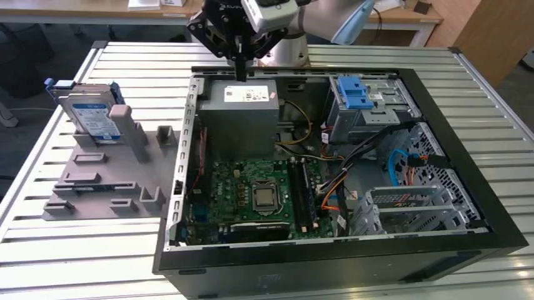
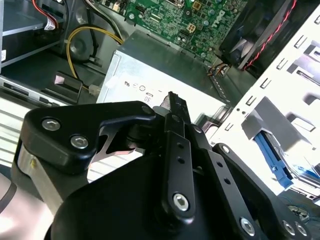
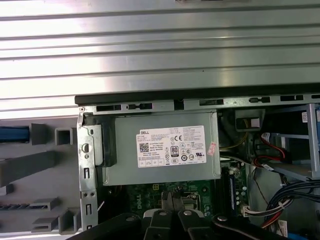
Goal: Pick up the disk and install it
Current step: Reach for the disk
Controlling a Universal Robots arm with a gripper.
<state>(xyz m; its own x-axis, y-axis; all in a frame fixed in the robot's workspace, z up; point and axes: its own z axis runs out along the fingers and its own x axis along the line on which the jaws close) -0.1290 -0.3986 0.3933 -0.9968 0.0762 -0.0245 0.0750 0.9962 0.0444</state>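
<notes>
- On my feed, the slatted metal table (image 1: 67, 250) carries everything.
- The open black computer case (image 1: 334, 265) lies on its side in the middle of it, with the green motherboard (image 1: 250, 187) facing up.
- The grey slotted stand (image 1: 92, 181) lies on the table just beside the case, on the exterior view's left.
- The grey power supply (image 1: 242, 119) sits in the far corner of the case, its white label up.
- The grey metal drive cage (image 1: 376, 106) with its blue latch (image 1: 354, 97) is in the far corner toward the exterior view's right.
- The disk (image 1: 94, 119) stands on edge in the far end of the stand, with its label showing and its blue frame at the rim. It is outside the case and well apart from the arm.
- The gripper (image 1: 242, 74) hangs over the far edge of the power supply, pointing down. In both wrist views (image 3: 171, 196) (image 2: 175, 100) I see its fingers pressed together with nothing between them.
</notes>
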